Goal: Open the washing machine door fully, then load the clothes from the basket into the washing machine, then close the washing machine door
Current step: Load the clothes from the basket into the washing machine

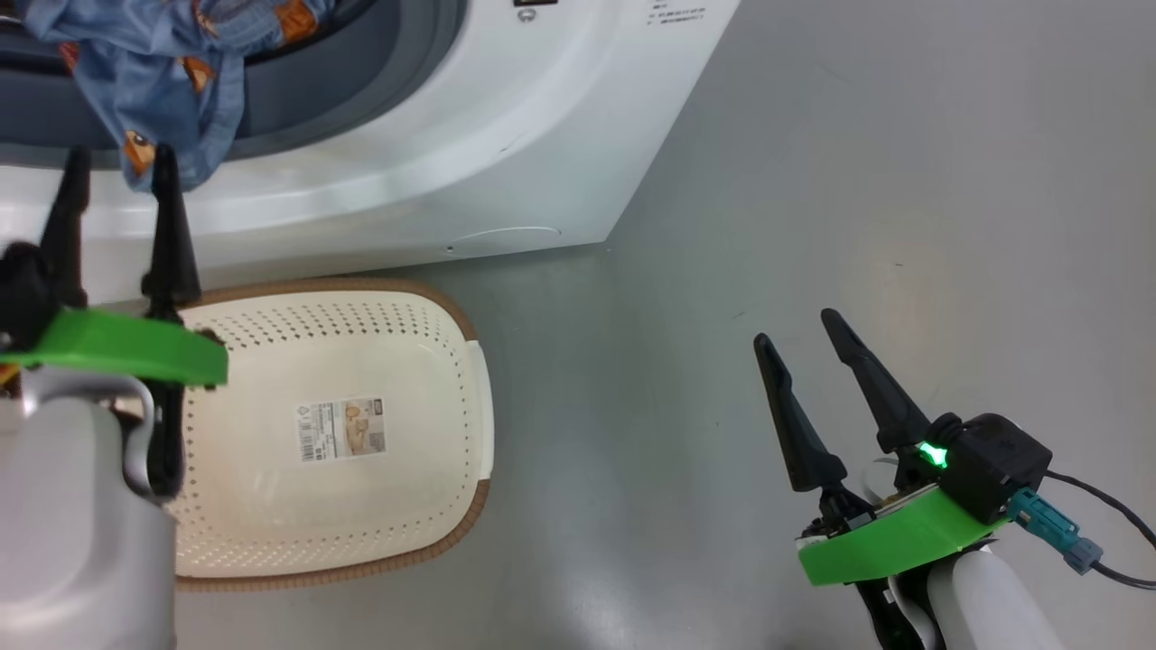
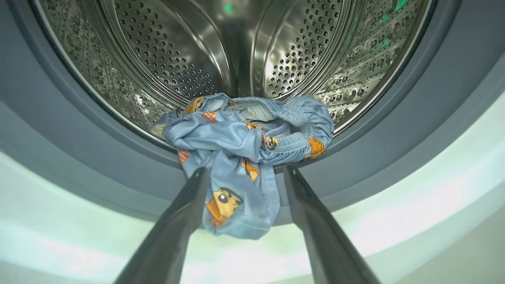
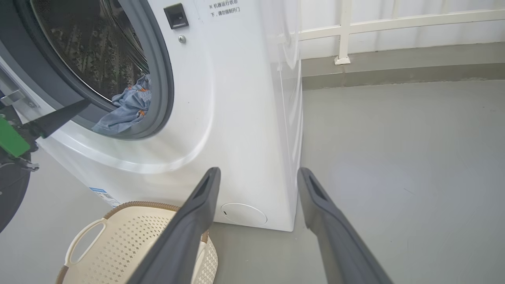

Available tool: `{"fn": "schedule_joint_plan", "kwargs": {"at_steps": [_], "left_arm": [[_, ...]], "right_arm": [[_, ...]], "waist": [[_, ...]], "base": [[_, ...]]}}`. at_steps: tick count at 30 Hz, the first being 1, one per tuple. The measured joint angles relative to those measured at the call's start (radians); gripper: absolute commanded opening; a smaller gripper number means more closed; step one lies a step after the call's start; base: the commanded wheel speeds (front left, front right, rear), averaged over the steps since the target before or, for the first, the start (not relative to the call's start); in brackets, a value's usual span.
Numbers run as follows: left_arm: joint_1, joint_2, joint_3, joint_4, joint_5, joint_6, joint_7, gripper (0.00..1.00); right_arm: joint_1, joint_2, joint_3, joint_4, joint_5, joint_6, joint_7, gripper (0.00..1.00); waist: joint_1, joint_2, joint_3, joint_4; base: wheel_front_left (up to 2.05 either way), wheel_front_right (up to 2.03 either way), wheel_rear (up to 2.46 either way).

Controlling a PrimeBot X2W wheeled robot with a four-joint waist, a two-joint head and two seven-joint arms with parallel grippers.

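The left claw (image 2: 245,170) is released, its fingers either side of a hanging flap of the clothes (image 2: 244,134). Its wrist view shows the bundle draped over the grey seal (image 2: 98,157), long axis running from the tips up into the steel drum (image 2: 177,59). The head view adds the basket (image 1: 483,397) below that claw and the right claw (image 1: 797,329), also released, well aside.

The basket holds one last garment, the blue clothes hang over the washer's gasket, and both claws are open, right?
No: the head view shows the basket empty but for its label. The clothes do hang over the gasket, and the left claw and right claw are open.
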Motion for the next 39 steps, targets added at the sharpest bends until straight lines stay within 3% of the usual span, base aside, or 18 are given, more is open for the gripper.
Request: {"fn": "schedule_joint_plan", "kwargs": {"at_steps": [20, 31, 39], "left_arm": [[0.426, -0.024, 0.038, -0.316, -0.002, 0.0, 0.0, 1.0], [0.436, -0.027, 0.051, -0.343, -0.003, 0.0, 0.0, 1.0], [0.365, -0.016, 0.03, -0.278, -0.023, 0.0, 0.0, 1.0]], "right_arm": [[0.024, -0.018, -0.028, -0.003, 0.0, 0.0, 0.0, 1.0], [0.024, -0.019, -0.035, -0.005, 0.0, 0.0, 0.0, 1.0], [0.023, -0.018, -0.037, -0.007, -0.013, 0.0, 0.0, 1.0]], "waist": [[0.0001, 0.0, -0.015, 0.027], [0.0001, 0.0, -0.012, 0.028], [0.0001, 0.0, 0.0, 0.034]], "base": [[0.0, 0.0, 0.0], [0.0, 0.0, 0.0], [0.0, 0.0, 0.0]]}}
